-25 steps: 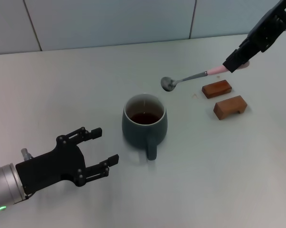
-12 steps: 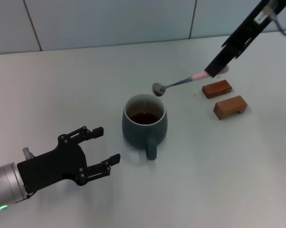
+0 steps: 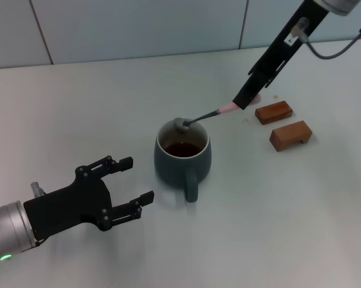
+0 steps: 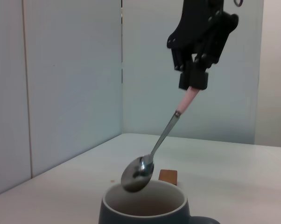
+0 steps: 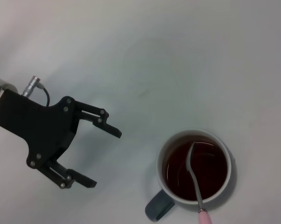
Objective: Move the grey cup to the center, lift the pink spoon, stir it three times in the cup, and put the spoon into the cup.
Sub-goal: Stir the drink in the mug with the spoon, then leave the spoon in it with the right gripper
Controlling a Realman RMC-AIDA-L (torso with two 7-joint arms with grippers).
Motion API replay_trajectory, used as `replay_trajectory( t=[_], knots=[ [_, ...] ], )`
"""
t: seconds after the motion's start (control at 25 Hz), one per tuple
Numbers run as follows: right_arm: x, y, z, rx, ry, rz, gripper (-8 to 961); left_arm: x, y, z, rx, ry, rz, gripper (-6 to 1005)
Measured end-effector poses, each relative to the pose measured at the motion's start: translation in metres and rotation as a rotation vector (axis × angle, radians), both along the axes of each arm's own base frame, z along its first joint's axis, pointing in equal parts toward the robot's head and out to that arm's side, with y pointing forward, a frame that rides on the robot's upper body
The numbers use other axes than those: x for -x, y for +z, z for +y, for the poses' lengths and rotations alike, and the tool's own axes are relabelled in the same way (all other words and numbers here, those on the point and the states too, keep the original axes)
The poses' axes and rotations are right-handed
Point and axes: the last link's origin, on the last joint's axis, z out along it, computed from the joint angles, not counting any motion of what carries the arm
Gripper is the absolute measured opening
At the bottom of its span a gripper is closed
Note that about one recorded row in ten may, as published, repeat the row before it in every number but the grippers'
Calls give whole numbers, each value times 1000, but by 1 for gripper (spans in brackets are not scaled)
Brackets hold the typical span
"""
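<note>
Currently the grey cup stands upright near the middle of the worktop, its loop handle turned toward the front edge. Dark brown liquid fills the lower part of its white interior.

The right gripper hangs above the worktop between the cup and the right edge, slanting down from the rear right corner. Its fingers are clamped on the far end of the pale pink handle of the pink spoon. The spoon slopes downward from the gripper toward the cup. Its metal bowl sits at the cup's rear rim, just above the opening; the left wrist view shows the bowl clear of the liquid and level with the rim.

The left gripper rests low near the front left corner of the worktop, beside the cup but apart from it. Its fingers are spread wide and hold nothing.

Two brown wooden blocks lie on the worktop toward the right edge, close together, the farther one just beside the right gripper's tip and well apart from the cup.
</note>
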Motion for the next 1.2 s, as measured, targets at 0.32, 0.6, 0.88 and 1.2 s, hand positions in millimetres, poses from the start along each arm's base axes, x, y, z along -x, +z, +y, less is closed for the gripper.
replay_trajectory(
  t=[0.32, 0.6, 0.88, 1.2],
  knots=[
    [-5, -19, 5, 18, -9, -46, 114, -1, 0, 1, 0, -3, 0, 785],
    [-12, -48, 9, 36, 8, -91, 114, 0, -1, 0, 2, -1, 0, 785],
    [-9, -66, 6, 66, 20, -104, 115, 1, -1, -2, 2, 2, -1, 785],
    [-1, -73, 11, 35, 62, -101, 115, 2, -2, -3, -1, 1, 1, 785]
  ],
)
